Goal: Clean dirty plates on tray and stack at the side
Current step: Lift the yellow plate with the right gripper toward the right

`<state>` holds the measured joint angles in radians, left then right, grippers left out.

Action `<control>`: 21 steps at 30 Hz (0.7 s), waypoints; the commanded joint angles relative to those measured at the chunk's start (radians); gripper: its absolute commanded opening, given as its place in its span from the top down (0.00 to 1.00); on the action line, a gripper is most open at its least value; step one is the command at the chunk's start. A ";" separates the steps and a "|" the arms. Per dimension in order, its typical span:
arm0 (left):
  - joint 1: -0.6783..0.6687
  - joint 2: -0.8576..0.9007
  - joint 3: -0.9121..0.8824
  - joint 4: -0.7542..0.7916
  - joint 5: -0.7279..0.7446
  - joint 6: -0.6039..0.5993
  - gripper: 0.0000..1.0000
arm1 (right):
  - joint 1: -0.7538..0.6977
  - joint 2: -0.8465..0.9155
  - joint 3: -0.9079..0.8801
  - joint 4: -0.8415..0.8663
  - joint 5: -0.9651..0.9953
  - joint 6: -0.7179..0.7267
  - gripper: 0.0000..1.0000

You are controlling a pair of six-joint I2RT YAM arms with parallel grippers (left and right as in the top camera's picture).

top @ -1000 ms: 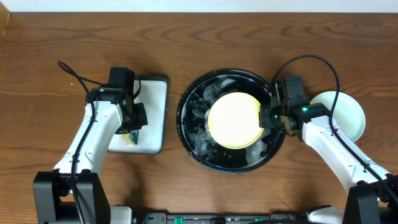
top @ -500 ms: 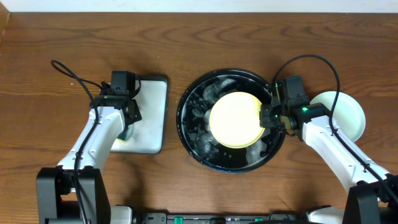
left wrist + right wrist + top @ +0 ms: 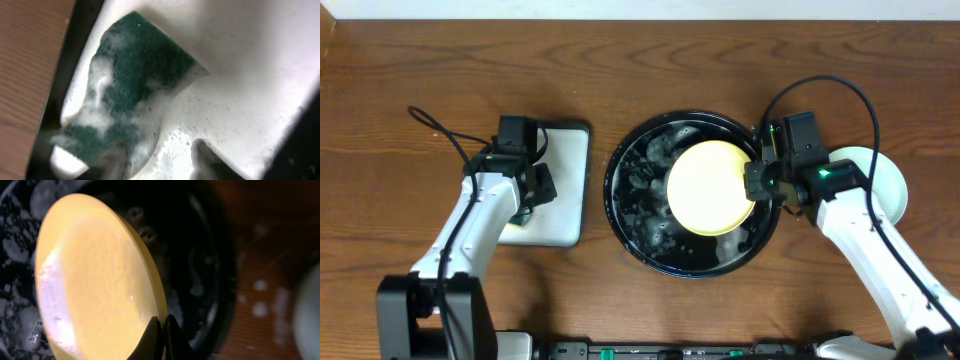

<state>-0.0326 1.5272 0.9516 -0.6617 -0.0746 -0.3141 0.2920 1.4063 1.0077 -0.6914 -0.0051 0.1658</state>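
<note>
A pale yellow plate [image 3: 710,187] is tilted over the black round tray [image 3: 620,215], which is wet with foam. My right gripper [image 3: 752,185] is shut on the plate's right rim. The right wrist view shows that rim pinched between my fingertips [image 3: 162,325], the yellow plate [image 3: 95,280] on edge above the tray [image 3: 210,255]. A mint-green plate [image 3: 888,180] lies on the wood at the right, partly hidden by my right arm. My left gripper [image 3: 525,205] hangs over the white dish [image 3: 565,180], open [image 3: 160,155], with a soapy green sponge [image 3: 135,75] lying by its left finger.
The white rectangular dish [image 3: 240,65] has a black edge and holds suds. Bare brown tabletop runs along the back and the front. A cable loops off each arm above the table.
My left gripper has opened and the sponge now lies loose in the white dish. My right gripper has carried the yellow plate a little to the right.
</note>
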 commanded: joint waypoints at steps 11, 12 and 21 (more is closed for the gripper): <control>0.003 -0.060 0.002 -0.048 0.030 0.010 0.22 | 0.317 -0.159 0.027 -0.055 0.619 -0.026 0.99; 0.003 -0.060 0.002 -0.048 0.030 0.010 0.21 | 0.345 -0.167 0.027 -0.058 0.665 -0.025 0.99; 0.003 -0.060 0.002 -0.048 0.030 0.010 0.19 | 0.562 -0.204 0.027 -0.058 0.883 -0.143 0.99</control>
<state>-0.0326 1.4696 0.9516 -0.7063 -0.0502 -0.3103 0.7956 1.2221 1.0149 -0.7509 0.7387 0.0990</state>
